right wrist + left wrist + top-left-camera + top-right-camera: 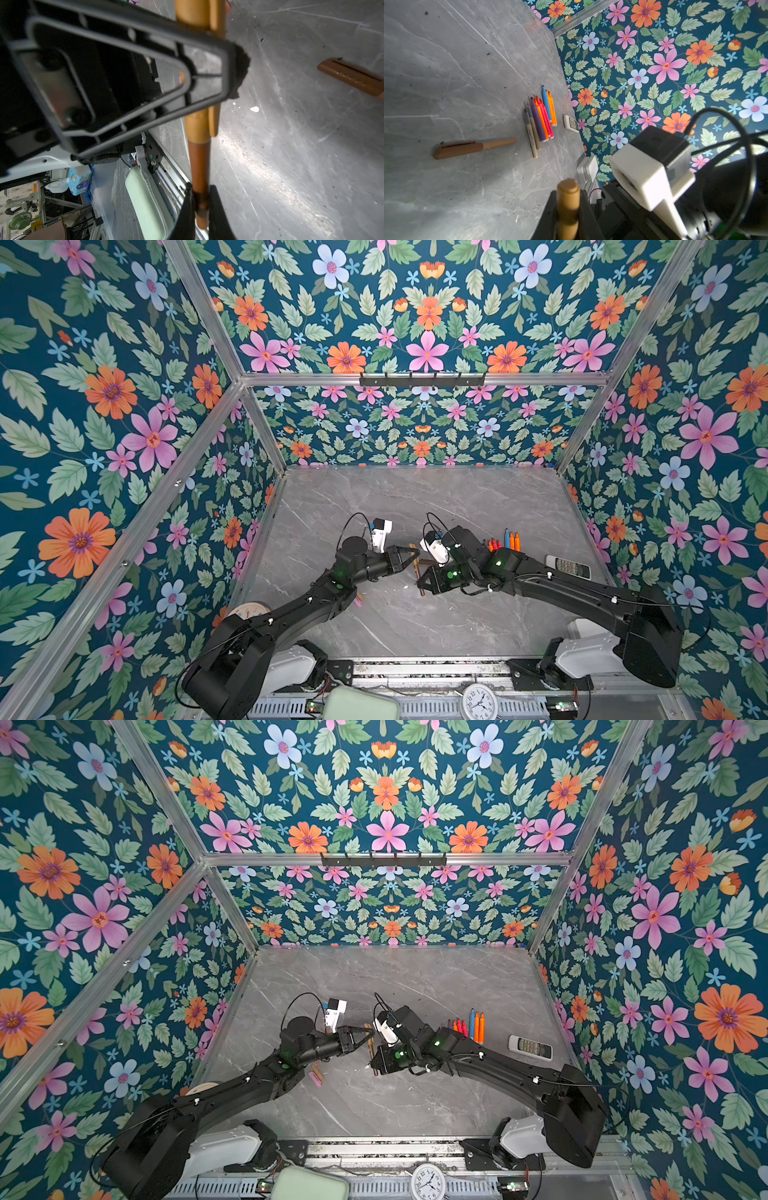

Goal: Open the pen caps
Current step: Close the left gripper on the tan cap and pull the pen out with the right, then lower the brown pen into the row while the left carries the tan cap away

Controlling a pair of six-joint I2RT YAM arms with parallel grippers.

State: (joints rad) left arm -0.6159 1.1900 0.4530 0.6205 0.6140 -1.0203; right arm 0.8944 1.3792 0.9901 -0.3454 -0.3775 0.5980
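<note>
2 grippers clamp 1 brown pen (199, 160), left gripper (409, 557) on its gold cap (568, 195), right gripper (200, 204) on the barrel (199, 178); I'd pull straight apart.

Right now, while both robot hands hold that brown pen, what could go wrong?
1. The right gripper pinches the brown pen only near its far end. It might slip out when the gold cap, clamped in the left gripper, gets pulled.
2. If the cap pops off suddenly, an arm could jerk and knock the other brown pen lying nearby, or the row of uncapped pens.
</note>
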